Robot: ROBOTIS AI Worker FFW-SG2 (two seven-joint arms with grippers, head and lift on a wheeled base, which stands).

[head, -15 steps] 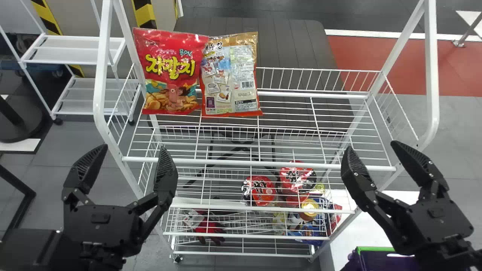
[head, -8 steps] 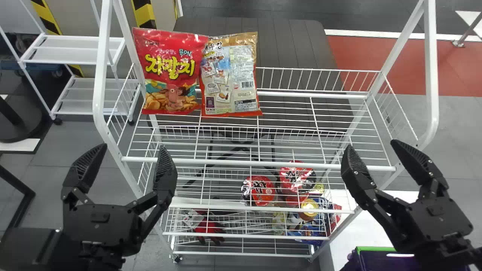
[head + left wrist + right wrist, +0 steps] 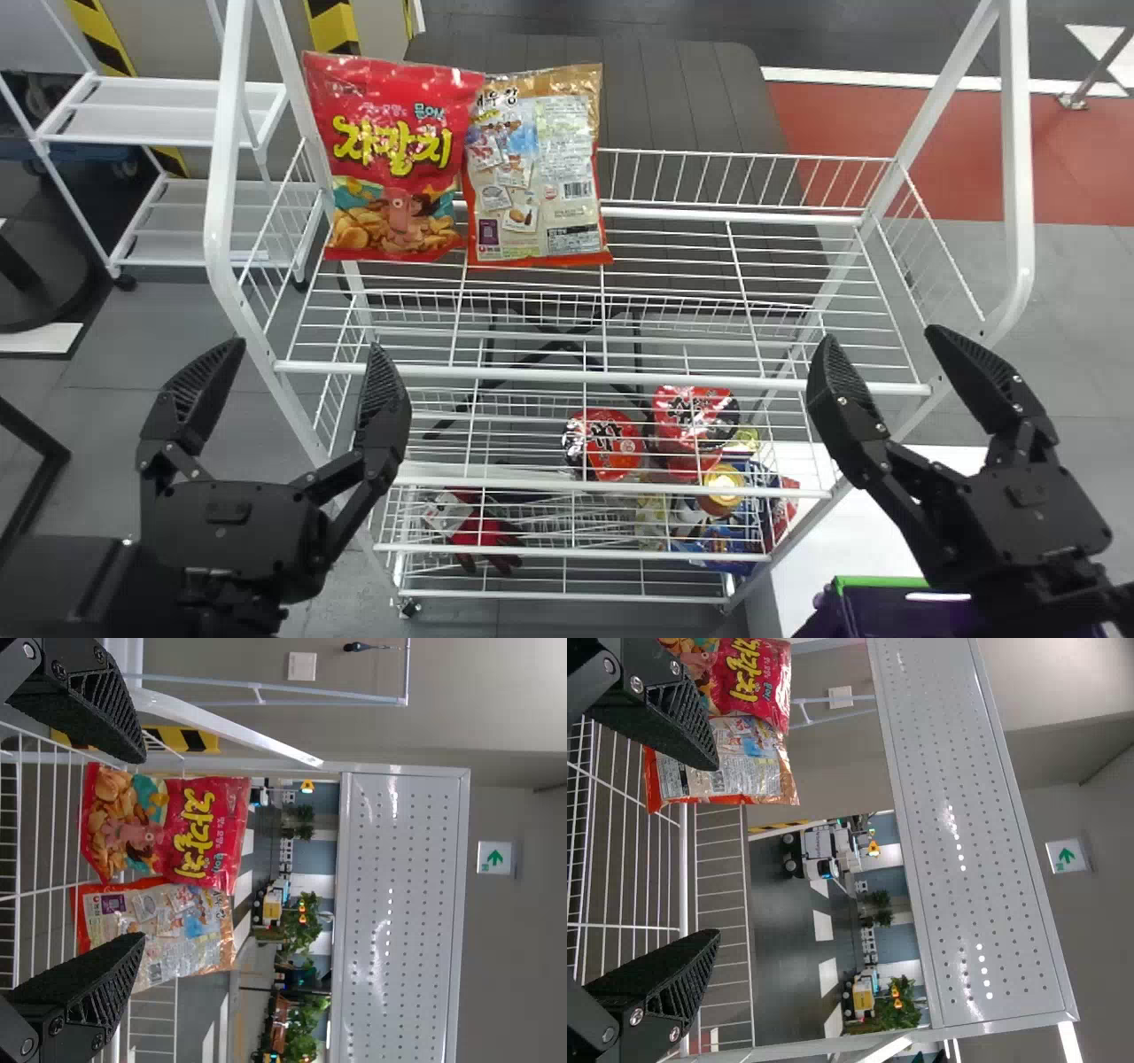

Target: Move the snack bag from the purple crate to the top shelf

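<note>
Right gripper [image 3: 881, 333]: spread wide, nothing held.
Left gripper [image 3: 307, 344]: spread wide, nothing held.
Bags: a red bag [image 3: 390, 159] and tan bag [image 3: 536, 168] are stood on the top shelf [image 3: 532, 375]; if either is meant cannot be told.
Crate [image 3: 881, 581]: set low, nearer the right arm.

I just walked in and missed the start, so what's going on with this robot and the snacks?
Nothing is being handled at this moment. The robot holds its left claw and right claw open and empty at the near side of the rack. A red snack bag and a tan snack bag stand side by side at the left of the top shelf. A purple crate sits at the lower right.
</note>
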